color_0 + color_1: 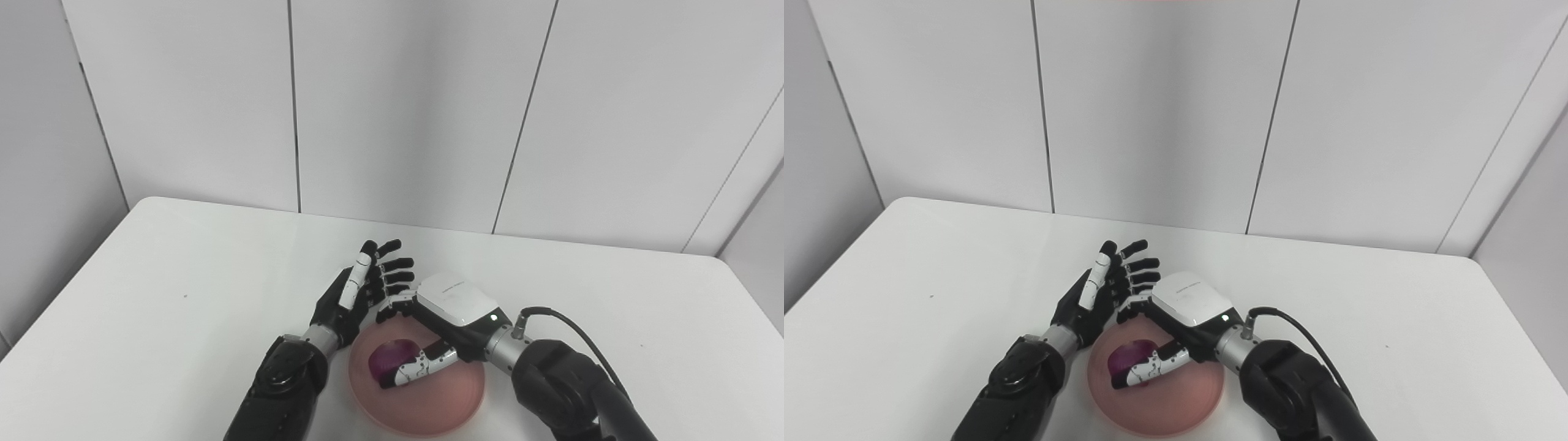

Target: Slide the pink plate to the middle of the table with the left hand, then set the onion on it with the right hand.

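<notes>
Here the right hand (450, 309) cups the onion (389, 358) over the pink plate (429, 407) (left hand (361, 288) splayed, empty).

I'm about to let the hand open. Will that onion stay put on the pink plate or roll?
The onion looks round and smooth, so it may roll a little. The pink plate seems dished with a raised rim, likely containing it. The right hand cups it closely, so a gentle release probably suffices.

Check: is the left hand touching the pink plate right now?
Cannot tell. In both views the left hand, open, sits at the pink plate's far-left rim, with no clear gap or contact.
</notes>
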Tool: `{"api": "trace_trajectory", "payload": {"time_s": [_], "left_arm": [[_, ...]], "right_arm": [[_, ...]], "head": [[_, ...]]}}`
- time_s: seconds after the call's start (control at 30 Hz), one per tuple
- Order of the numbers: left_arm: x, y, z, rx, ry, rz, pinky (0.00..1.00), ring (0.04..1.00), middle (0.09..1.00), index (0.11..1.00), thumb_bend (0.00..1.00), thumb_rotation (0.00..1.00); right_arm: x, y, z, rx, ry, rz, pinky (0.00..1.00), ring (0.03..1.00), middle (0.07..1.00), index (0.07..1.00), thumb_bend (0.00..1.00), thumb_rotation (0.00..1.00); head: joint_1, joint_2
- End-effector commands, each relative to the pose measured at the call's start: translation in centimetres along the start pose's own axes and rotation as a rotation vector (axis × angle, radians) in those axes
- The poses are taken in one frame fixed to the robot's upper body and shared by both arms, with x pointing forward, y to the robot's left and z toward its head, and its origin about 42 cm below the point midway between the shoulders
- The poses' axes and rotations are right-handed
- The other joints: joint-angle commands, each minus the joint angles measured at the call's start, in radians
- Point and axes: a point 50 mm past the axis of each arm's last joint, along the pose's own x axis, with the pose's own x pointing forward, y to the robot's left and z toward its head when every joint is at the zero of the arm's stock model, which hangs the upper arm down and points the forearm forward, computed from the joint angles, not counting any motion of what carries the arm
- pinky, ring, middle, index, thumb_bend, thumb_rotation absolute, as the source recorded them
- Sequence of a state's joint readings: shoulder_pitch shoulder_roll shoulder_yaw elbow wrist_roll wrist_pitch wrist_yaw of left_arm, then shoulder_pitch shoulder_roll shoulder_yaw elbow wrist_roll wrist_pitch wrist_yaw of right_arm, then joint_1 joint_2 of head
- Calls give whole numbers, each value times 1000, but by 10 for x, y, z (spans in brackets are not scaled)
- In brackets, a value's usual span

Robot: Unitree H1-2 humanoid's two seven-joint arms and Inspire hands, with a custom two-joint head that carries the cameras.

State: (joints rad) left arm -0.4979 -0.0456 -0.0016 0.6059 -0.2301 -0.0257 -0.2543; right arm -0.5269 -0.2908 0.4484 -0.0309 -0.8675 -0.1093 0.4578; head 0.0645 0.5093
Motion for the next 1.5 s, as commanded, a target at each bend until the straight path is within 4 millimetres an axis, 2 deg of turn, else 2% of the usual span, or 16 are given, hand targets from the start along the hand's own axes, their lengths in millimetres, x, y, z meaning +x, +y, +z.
{"api": "trace_trajectory", "payload": {"time_s": [0.0,0.13,0.27,0.4,0.5,0.6,0.7,0.87,0.97,1.1,1.13,1.2,1.33,1.47], "left_arm": [[-32,12,-55,-56,220,68,712,741,759,839,752,903],[-36,17,-54,-59,216,78,758,765,769,839,768,887],[-41,22,-50,-64,203,85,770,771,776,847,779,880],[-47,27,-45,-41,183,109,762,757,758,845,797,871],[-52,29,-41,-23,172,127,756,746,750,850,807,878],[-57,31,-38,-17,166,151,758,745,757,851,808,872],[-61,33,-35,-5,156,172,759,753,762,853,802,868],[-70,34,-30,0,106,224,780,783,794,852,776,840],[-77,34,-26,26,37,281,824,823,837,876,780,824],[-86,33,-22,66,-33,332,915,898,911,929,768,869],[-88,33,-21,71,-47,344,965,924,934,944,791,885],[-93,32,-18,75,-70,367,994,951,956,965,813,899],[-104,30,-14,93,-85,375,1000,992,994,997,826,920],[-114,29,-14,92,-72,369,1000,1000,1000,1000,813,908]], "right_arm": [[-4,-24,-1,-16,-8,-103,522,656,715,721,1000,868],[-15,-21,-8,27,2,-196,521,637,704,712,985,839],[-30,-8,-17,207,45,-311,563,677,743,723,951,841],[-44,5,-23,445,110,-425,629,749,783,762,889,909],[-54,13,-27,623,168,-487,706,811,852,826,846,951],[-62,25,-34,721,213,-533,753,847,883,865,827,990],[-67,40,-38,841,255,-577,817,875,907,869,860,995],[-73,70,-42,1044,297,-653,857,903,930,909,875,1000],[-74,88,-43,1149,323,-675,896,936,949,926,882,990],[-74,106,-42,1238,345,-679,930,953,956,929,874,978],[-74,110,-41,1253,352,-678,939,957,956,930,897,973],[-74,117,-39,1290,371,-677,950,963,959,926,905,974],[-76,126,-29,1401,432,-704,990,980,971,935,939,968],[-82,132,-23,1512,472,-739,1000,997,987,960,905,965]], "head": [[-7,2],[-21,4],[-30,2],[-38,1],[-44,1],[-53,2],[-65,3],[-76,8],[-82,9],[-84,10],[-84,10],[-87,11],[-100,16],[-111,21]]}}
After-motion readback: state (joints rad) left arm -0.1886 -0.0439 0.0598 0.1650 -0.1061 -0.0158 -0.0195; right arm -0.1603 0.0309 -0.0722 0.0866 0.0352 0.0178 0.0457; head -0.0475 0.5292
